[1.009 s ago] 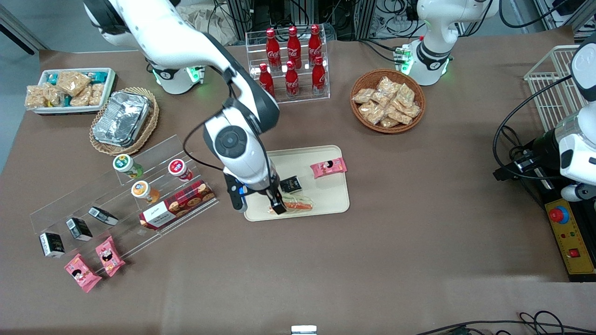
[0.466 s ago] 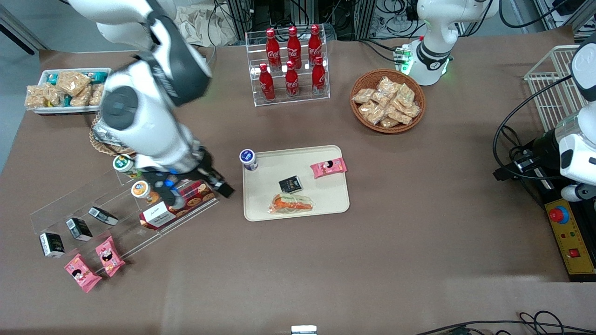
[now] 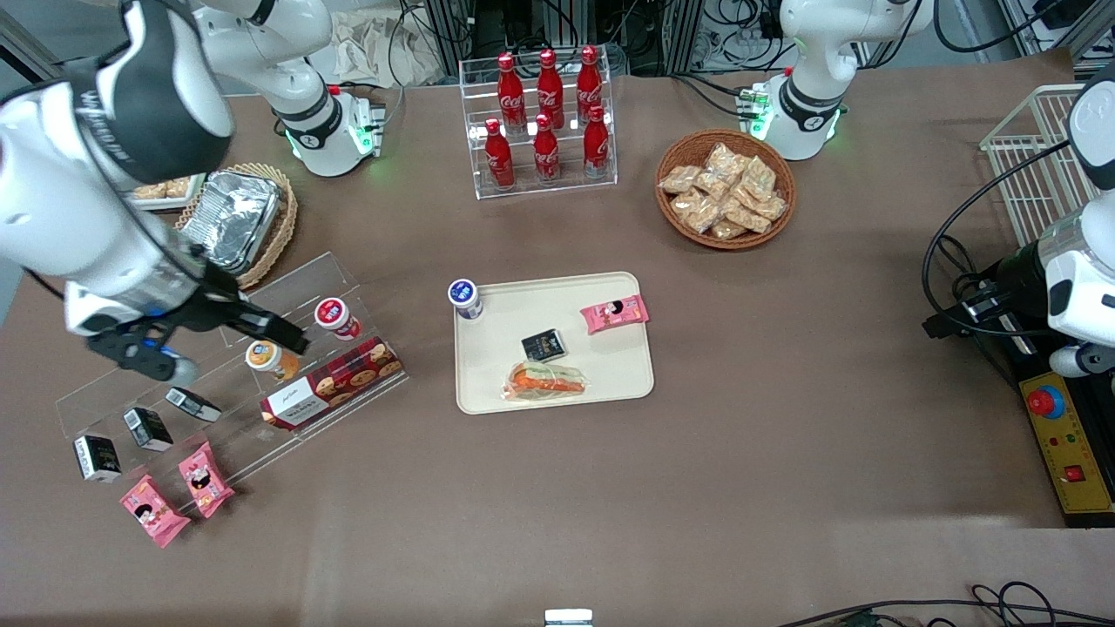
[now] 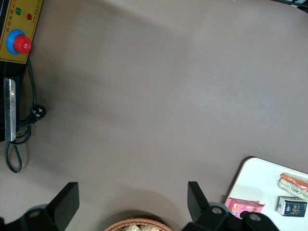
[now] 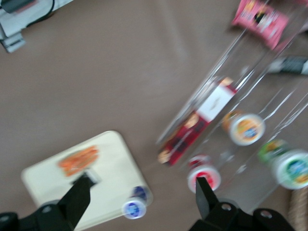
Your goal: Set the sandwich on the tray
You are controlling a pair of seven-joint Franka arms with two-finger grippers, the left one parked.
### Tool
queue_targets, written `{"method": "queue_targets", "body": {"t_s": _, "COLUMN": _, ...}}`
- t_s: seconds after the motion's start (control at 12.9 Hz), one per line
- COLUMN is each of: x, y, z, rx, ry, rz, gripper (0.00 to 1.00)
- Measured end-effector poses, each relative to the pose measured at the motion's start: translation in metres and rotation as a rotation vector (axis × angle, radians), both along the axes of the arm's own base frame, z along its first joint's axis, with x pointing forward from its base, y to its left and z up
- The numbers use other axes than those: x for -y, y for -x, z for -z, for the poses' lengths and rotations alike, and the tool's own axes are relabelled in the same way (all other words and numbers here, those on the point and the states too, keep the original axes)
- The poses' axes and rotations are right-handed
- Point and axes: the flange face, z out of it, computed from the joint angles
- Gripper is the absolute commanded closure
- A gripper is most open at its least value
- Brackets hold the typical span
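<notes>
1. The triangular sandwich wedge in clear plastic wrap (image 3: 546, 381), showing pale bread with orange and green filling, is lying flat on the large cream-beige rectangular plastic tray (image 3: 614, 370), close to the tray's edge nearest the front camera
2. On the same tray, a small black packet (image 3: 543, 346) is sitting just beside the sandwich and farther from the front camera, a pink snack packet (image 3: 615, 313) is lying farther still toward the parked arm's end, and a small white cup with a blue lid (image 3: 465, 299) is standing at the tray's corner toward the working arm's end
3. The right arm's two-finger gripper (image 3: 212, 323) is hanging well apart from the tray, over the clear acrylic stepped display rack (image 3: 139, 383) toward the working arm's end of the table; its fingers are standing spread apart in the right wrist view, gripping nothing
4. Judging by how things are lying, the sandwich is already resting on the tray, so the placing is looking done
5. The sandwich is looking light and soft, its wrap probably slick and crinkly, so a hard squeeze is likely crushing the bread
6. A gentle pinch across the wedge's two flat bread faces, near its thicker middle, is seeming the safest hold
</notes>
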Motion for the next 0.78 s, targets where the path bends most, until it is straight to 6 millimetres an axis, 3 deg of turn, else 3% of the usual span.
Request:
{"method": "queue_targets", "body": {"t_s": 0.16, "x": 0.043, "y": 0.005, "z": -0.003, "rx": 0.016, "ry": 0.045, "rz": -0.069, "gripper": 0.02}}
{"method": "queue_targets", "body": {"t_s": 0.39, "x": 0.093, "y": 0.019, "z": -0.025, "rx": 0.053, "ry": 0.093, "rz": -0.148, "gripper": 0.02}}
{"method": "queue_targets", "body": {"t_s": 0.54, "x": 0.108, "y": 0.029, "z": -0.039, "rx": 0.073, "ry": 0.101, "rz": -0.165, "gripper": 0.02}}
{"method": "queue_targets", "body": {"t_s": 0.78, "x": 0.106, "y": 0.035, "z": -0.053, "rx": 0.100, "ry": 0.106, "rz": -0.188, "gripper": 0.02}}
